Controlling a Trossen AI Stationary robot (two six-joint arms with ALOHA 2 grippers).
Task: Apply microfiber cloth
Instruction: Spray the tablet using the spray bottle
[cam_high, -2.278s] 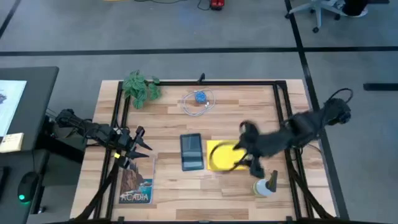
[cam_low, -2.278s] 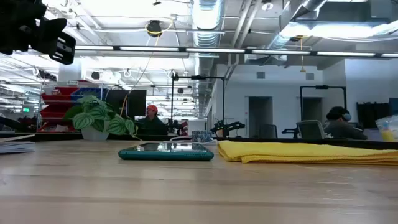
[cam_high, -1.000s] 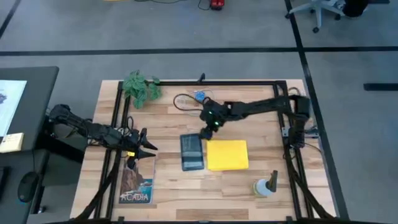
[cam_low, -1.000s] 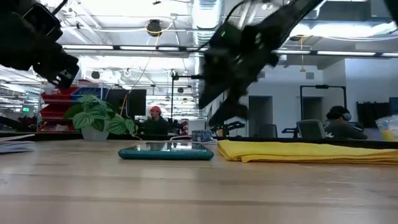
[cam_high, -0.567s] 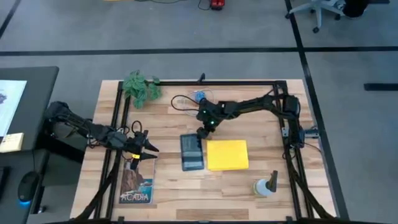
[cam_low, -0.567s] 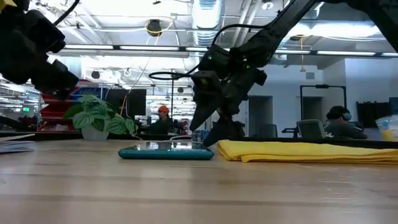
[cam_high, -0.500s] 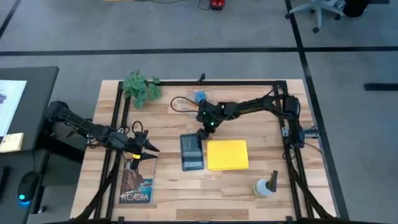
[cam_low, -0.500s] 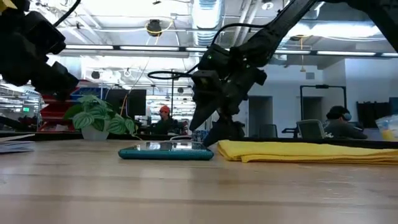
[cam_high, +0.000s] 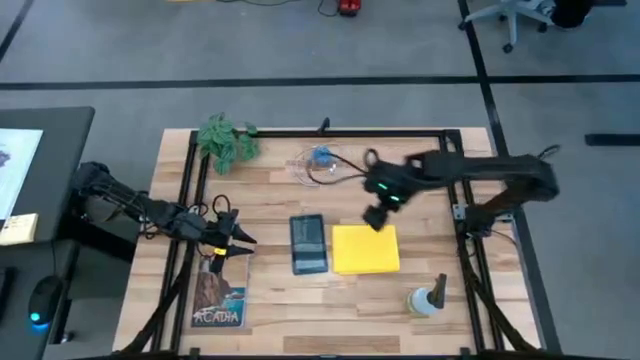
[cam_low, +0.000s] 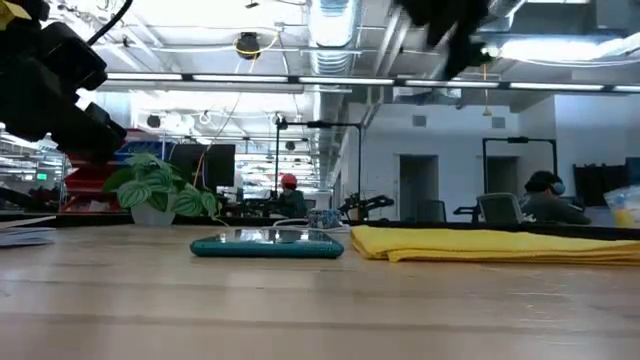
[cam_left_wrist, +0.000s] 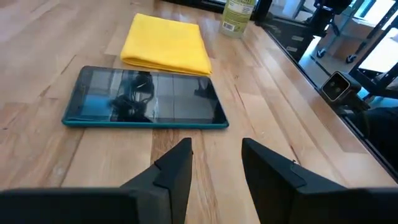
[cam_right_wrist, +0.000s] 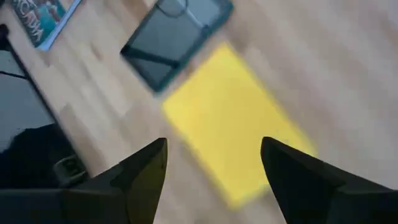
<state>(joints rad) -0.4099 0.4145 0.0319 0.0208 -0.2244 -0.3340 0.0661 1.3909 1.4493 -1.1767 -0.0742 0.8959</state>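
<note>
Not yet started, by the look of it: yellow cloth lying folded flat just beside the tablet, untouched, with right gripper spread open above its far edge and left gripper parted, empty, near the tablet.

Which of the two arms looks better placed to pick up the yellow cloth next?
The right, probably. Its right gripper hangs open high above the microfiber cloth's far edge, while the left gripper sits beyond the tablet, which lies between it and the cloth.
</note>
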